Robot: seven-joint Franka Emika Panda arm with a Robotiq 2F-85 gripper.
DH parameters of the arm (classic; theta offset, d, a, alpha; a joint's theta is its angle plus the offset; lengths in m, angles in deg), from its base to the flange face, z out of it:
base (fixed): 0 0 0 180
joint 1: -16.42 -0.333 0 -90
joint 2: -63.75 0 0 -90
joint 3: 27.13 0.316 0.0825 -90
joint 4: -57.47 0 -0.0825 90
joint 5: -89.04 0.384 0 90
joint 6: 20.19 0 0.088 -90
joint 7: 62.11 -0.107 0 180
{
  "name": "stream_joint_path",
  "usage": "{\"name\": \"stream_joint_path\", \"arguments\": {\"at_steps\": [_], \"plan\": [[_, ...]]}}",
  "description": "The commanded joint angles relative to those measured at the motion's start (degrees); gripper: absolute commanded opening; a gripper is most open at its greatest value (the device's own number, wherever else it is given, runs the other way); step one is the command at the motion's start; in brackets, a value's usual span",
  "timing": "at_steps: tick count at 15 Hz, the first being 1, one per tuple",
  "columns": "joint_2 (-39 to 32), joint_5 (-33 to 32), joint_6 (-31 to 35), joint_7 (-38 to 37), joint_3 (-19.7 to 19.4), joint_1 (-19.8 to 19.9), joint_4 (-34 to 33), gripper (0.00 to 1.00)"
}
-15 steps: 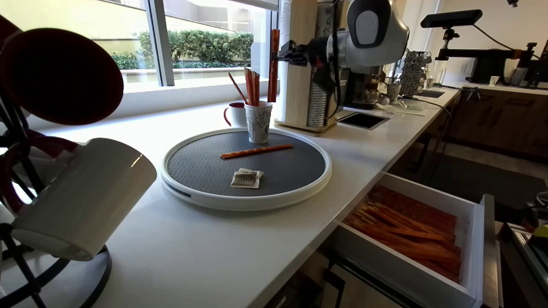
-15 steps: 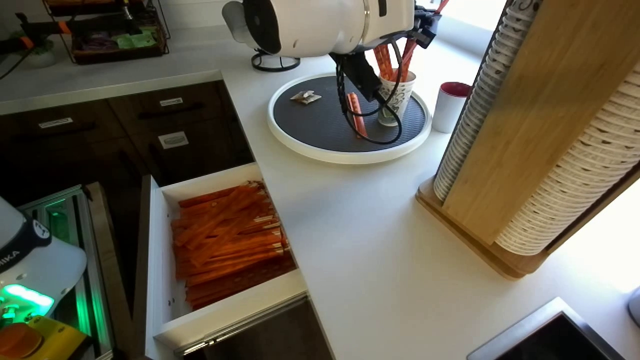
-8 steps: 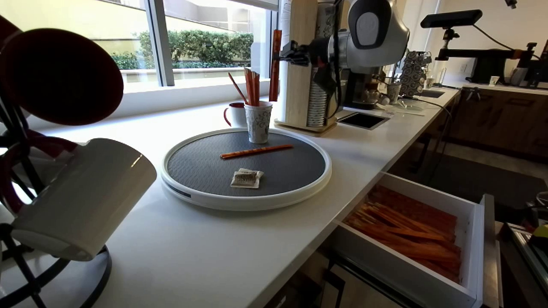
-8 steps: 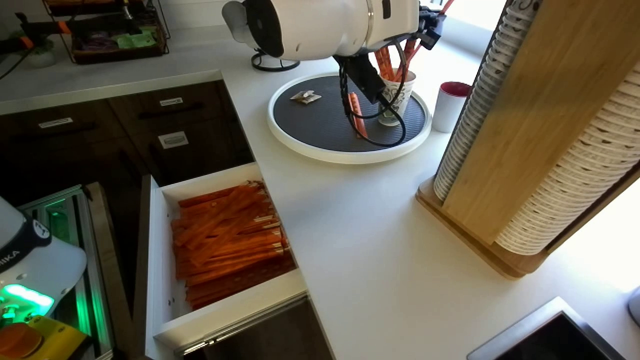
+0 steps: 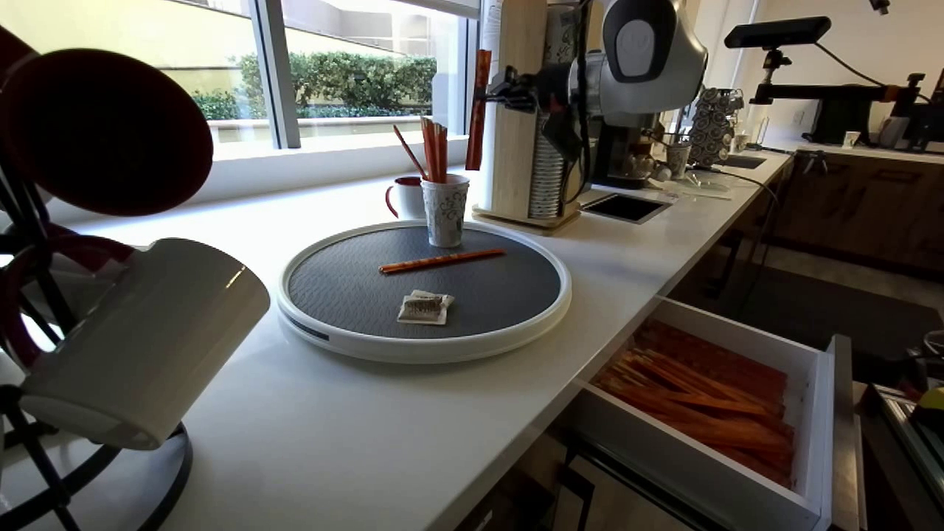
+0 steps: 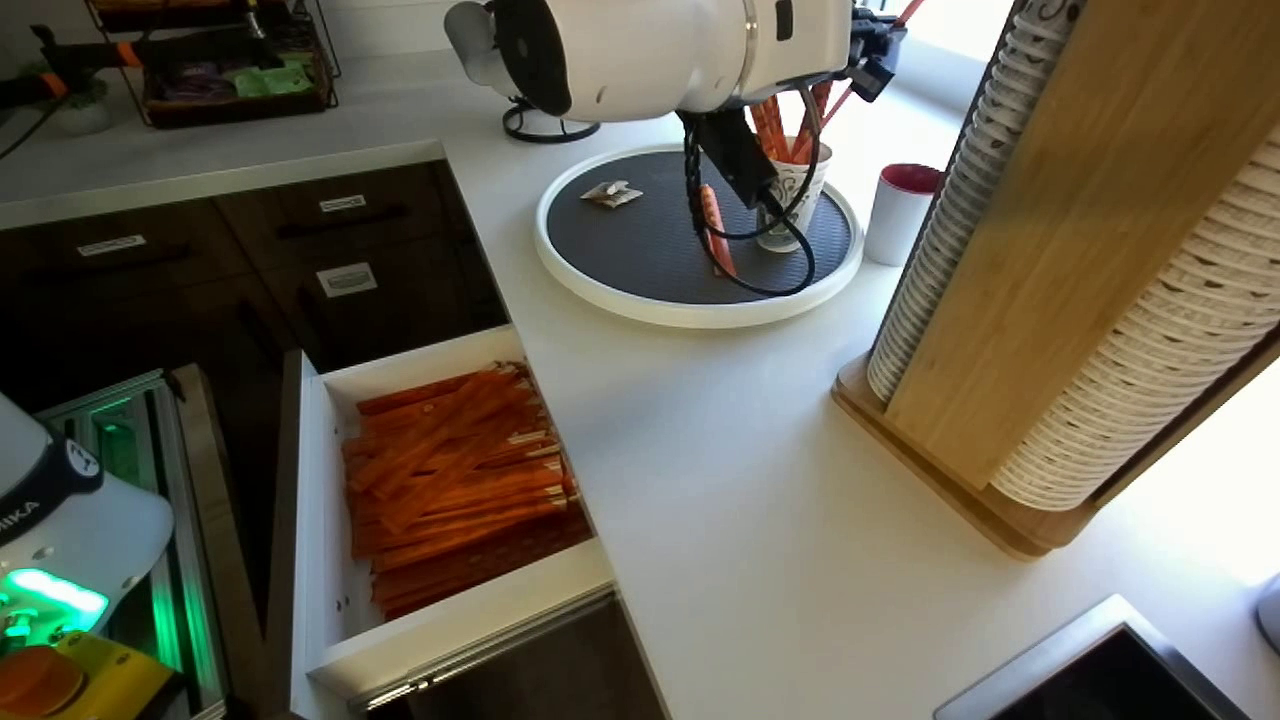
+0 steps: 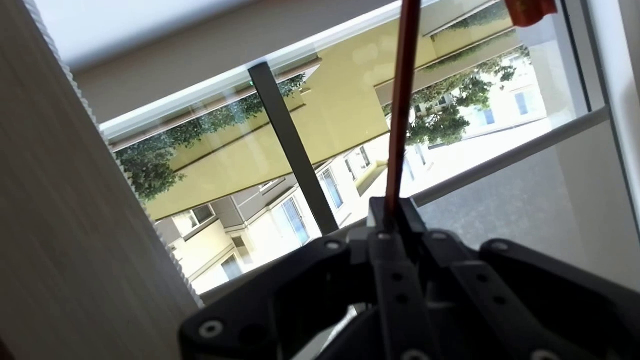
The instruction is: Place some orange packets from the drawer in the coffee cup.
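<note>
I see the gripper pinching a nearly upright orange packet higher than the round tray, with more packets standing in the paper cup on that tray and a heap in the pulled-out drawer below the tray's level.

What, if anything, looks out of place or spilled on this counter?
At least one orange packet lies flat on the round tray, beside the patterned paper cup rather than in it, which looks odd because other packets stand inside that cup. Whether that is deliberate, I can't tell. I see no spill.
</note>
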Motion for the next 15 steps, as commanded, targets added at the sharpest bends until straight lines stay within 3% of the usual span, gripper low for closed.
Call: {"name": "stream_joint_path", "arguments": {"at_steps": [1, 15], "plan": [[-0.6, -0.3, 0.0, -3.3, 0.6, 0.8, -1.2, 0.02], [-0.5, -0.3, 0.1, -3.6, 1.1, 0.3, -1.0, 0.07]]}}
